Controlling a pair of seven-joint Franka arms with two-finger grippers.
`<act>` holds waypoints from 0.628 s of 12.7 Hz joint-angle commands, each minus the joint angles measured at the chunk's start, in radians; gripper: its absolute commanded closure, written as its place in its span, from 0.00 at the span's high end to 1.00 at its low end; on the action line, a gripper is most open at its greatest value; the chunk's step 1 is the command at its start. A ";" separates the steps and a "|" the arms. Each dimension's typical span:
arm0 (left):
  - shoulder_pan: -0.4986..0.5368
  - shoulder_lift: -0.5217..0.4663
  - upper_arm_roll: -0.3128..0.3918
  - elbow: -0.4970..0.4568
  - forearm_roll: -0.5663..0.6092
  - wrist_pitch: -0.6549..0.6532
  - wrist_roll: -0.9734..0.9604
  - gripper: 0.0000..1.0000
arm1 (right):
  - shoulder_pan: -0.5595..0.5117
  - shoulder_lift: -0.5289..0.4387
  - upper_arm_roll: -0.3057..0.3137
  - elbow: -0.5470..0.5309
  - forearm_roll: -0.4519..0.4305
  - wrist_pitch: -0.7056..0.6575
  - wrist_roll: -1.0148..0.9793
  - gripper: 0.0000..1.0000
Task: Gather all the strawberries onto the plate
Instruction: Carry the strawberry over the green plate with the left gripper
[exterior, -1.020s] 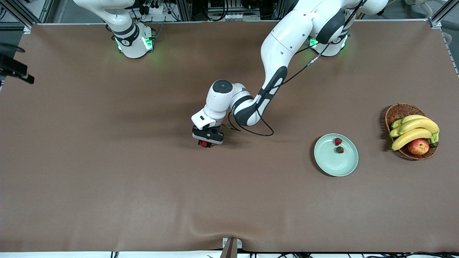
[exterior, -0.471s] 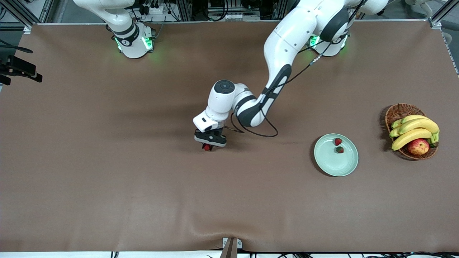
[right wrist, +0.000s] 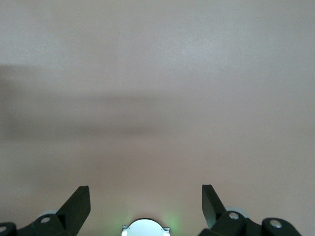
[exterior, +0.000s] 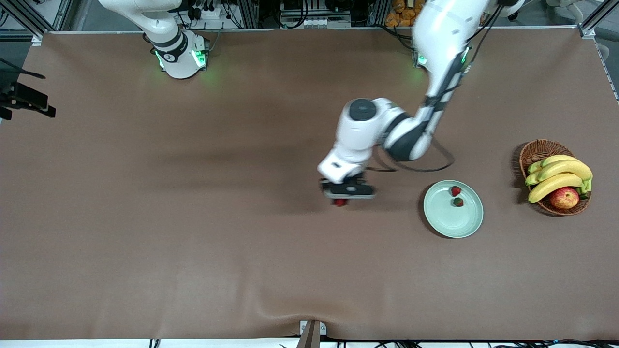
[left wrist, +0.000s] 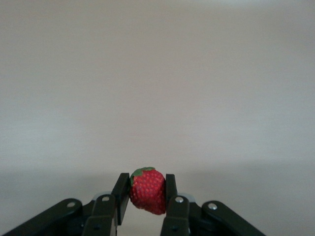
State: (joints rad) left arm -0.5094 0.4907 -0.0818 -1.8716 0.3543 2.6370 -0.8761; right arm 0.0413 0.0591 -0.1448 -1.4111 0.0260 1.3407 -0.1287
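A small red strawberry with a green top is pinched between the black fingers of my left gripper, which is shut on it. From the front, that gripper hangs well above the brown table, with the strawberry showing under it, some way short of the plate. The pale mint-green plate lies toward the left arm's end, with two strawberries on it. My right gripper is open over bare table and the right arm waits.
A brown wicker basket with bananas and a red-yellow apple stands past the plate at the left arm's end of the table. The right arm's base is at the table's back edge.
The left arm has carried the strawberry from the middle of the table toward the plate, still shut on it. The right arm has not moved.
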 commanded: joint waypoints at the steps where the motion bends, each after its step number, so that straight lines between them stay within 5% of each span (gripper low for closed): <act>1: 0.145 -0.118 -0.007 -0.188 0.022 -0.044 0.124 0.00 | 0.020 -0.004 -0.007 -0.011 -0.021 0.006 0.027 1.00; 6: 0.365 -0.066 -0.007 -0.181 0.022 -0.155 0.425 0.04 | 0.022 -0.001 -0.007 -0.009 -0.018 0.008 0.027 1.00; 7: 0.403 -0.042 -0.007 -0.176 0.023 -0.153 0.463 0.10 | 0.022 0.001 -0.007 -0.009 -0.011 0.015 0.027 1.00; 8: 0.417 -0.028 -0.009 -0.169 0.023 -0.153 0.477 0.29 | 0.023 0.008 -0.007 -0.009 -0.009 0.018 0.029 1.00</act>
State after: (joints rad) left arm -0.1207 0.4344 -0.0779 -2.0518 0.3550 2.4908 -0.4234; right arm 0.0501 0.0651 -0.1451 -1.4120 0.0245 1.3460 -0.1204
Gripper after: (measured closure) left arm 0.661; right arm 0.000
